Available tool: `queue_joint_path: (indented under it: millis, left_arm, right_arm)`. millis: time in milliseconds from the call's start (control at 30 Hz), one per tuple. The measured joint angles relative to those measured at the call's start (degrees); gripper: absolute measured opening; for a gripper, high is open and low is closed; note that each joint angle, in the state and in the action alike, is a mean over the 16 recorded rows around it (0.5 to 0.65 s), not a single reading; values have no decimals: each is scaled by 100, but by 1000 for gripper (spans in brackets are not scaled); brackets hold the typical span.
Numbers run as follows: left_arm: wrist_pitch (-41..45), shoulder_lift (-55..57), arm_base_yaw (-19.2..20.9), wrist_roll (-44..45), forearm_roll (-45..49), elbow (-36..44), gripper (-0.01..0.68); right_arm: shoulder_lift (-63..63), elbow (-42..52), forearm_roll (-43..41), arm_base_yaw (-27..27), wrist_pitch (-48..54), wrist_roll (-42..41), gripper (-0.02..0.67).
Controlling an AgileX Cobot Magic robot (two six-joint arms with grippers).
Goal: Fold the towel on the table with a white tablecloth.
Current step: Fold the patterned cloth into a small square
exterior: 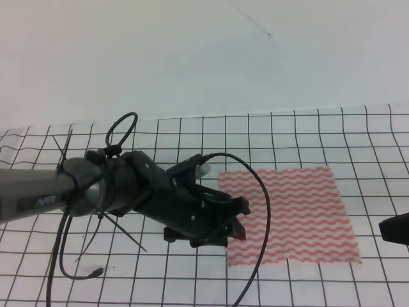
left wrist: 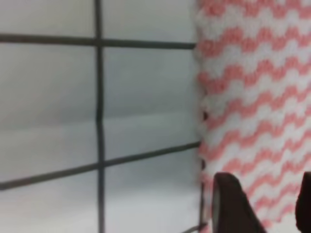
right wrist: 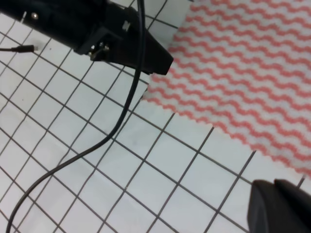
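The towel (exterior: 294, 214), pink-red and white with wavy stripes, lies flat and unfolded on the white gridded tablecloth (exterior: 307, 134) that covers the table. My left gripper (exterior: 239, 220) hovers low over the towel's left edge, near its front-left corner. In the left wrist view its two dark fingers (left wrist: 228, 204) stand apart, with the towel (left wrist: 252, 97) showing between them, so the left gripper (left wrist: 267, 208) is open and holds nothing. Only a black part of my right gripper (exterior: 395, 229) shows, just off the towel's right edge. Its dark tip (right wrist: 277, 208) hangs above bare cloth near the towel (right wrist: 243, 63).
The left arm's black cable (exterior: 263, 211) loops down across the towel's left part and off the front of the view; it also shows as a cable (right wrist: 129, 102) in the right wrist view. A pale wall (exterior: 192, 51) rises behind the table.
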Motion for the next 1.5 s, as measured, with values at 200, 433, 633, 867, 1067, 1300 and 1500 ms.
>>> queue_joint_path:
  millis: [200, 433, 633, 867, 1067, 1300, 1500]
  left_arm:
    - [105, 0, 0, 37, 37, -68, 275]
    - [212, 0, 4, 12, 219, -81, 276]
    - [237, 0, 8, -92, 428, -80, 277]
    - [218, 13, 10, -195, 504, -80, 279]
    - [221, 70, 10, -199, 444, -87, 277]
    - [285, 148, 10, 102, 54, -112, 275]
    - [344, 170, 10, 397, -275, -186, 267]
  right_arm:
    - [0, 0, 1, 0, -5, -1, -1]
    - [0, 0, 1, 0, -9, -1, -1]
    - [0, 0, 1, 0, -9, -1, -1]
    - [6, 0, 1, -1, -9, -1, -1]
    - [12, 0, 1, -2, -11, -1, -1]
    - [16, 0, 1, -3, -13, -1, -1]
    - [16, 0, 1, -3, -18, -1, -1]
